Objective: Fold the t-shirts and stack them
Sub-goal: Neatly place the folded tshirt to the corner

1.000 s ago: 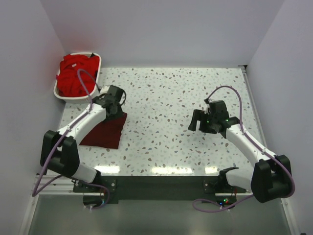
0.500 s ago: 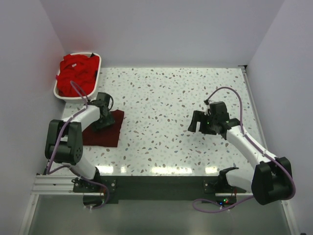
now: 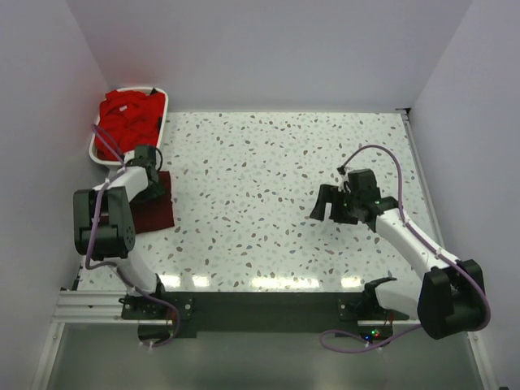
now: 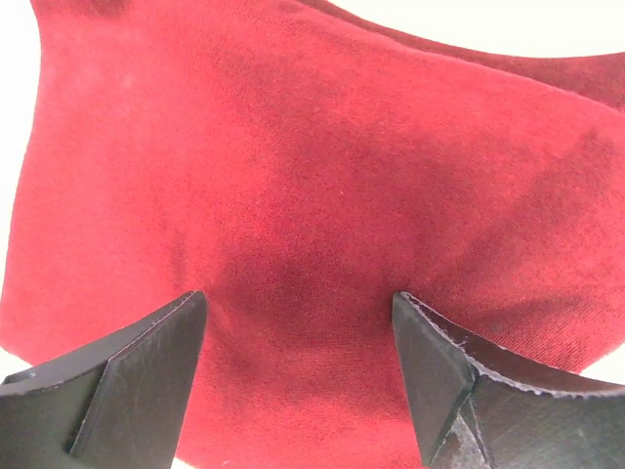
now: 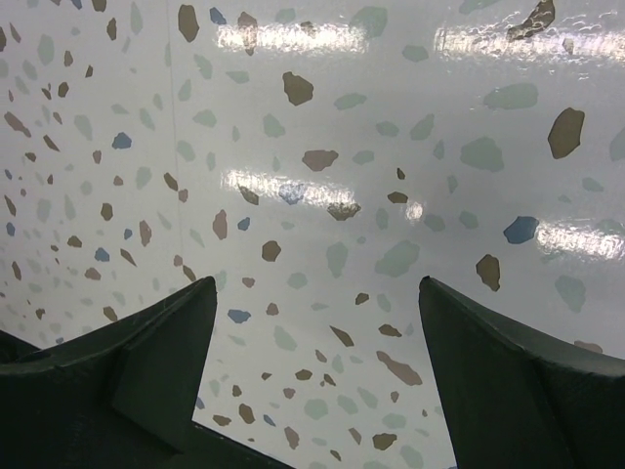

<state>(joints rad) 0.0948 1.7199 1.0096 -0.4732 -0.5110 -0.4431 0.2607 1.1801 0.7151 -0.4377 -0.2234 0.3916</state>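
A folded dark maroon t-shirt (image 3: 158,213) lies at the table's left edge, just in front of the basket. My left gripper (image 3: 154,187) is on its far part, jaws apart. In the left wrist view the maroon cloth (image 4: 312,166) fills the frame, and the left gripper (image 4: 298,337) presses down on it with both fingertips (image 4: 146,371) spread and nothing pinched between them. Bright red t-shirts (image 3: 126,120) are heaped in the basket. My right gripper (image 3: 318,205) is open and empty over bare table right of centre, also seen in the right wrist view (image 5: 312,322).
The white slotted basket (image 3: 92,150) stands at the far left corner against the left wall. Grey walls close in the table on the left, back and right. The speckled tabletop (image 3: 260,162) lies between the two arms.
My left gripper has moved left and back toward the basket, and the folded maroon shirt has slid with it to the table's left edge. The right arm has barely moved.
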